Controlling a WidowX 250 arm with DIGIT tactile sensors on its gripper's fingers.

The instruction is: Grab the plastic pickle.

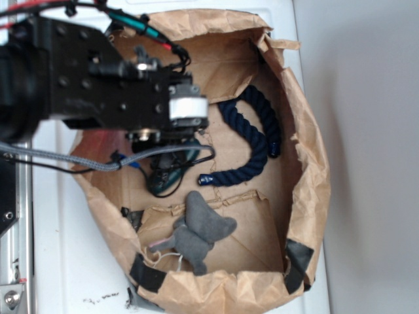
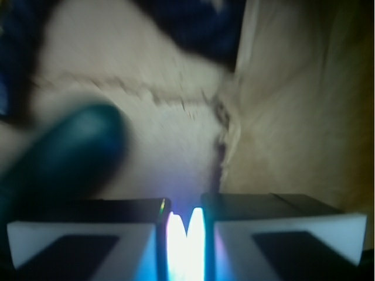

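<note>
The plastic pickle (image 1: 171, 175) is a glossy dark green oblong on the floor of the paper bag (image 1: 308, 196). Most of it is hidden under my arm in the exterior view. In the wrist view the pickle (image 2: 64, 155) is a blurred dark green shape at the left, just beyond my left finger (image 2: 82, 240) and outside the gap. My gripper (image 2: 184, 206) is shut, with only a thin bright slit between the fingers and nothing held. From outside, the gripper (image 1: 160, 149) hangs low over the pickle's upper end.
A dark navy twisted rope (image 1: 258, 140) curves along the right of the bag floor. A grey plush toy (image 1: 200, 230) lies on a cardboard flap at the front. The crumpled bag walls rise all round, and black tape patches (image 1: 296, 261) hold the front rim.
</note>
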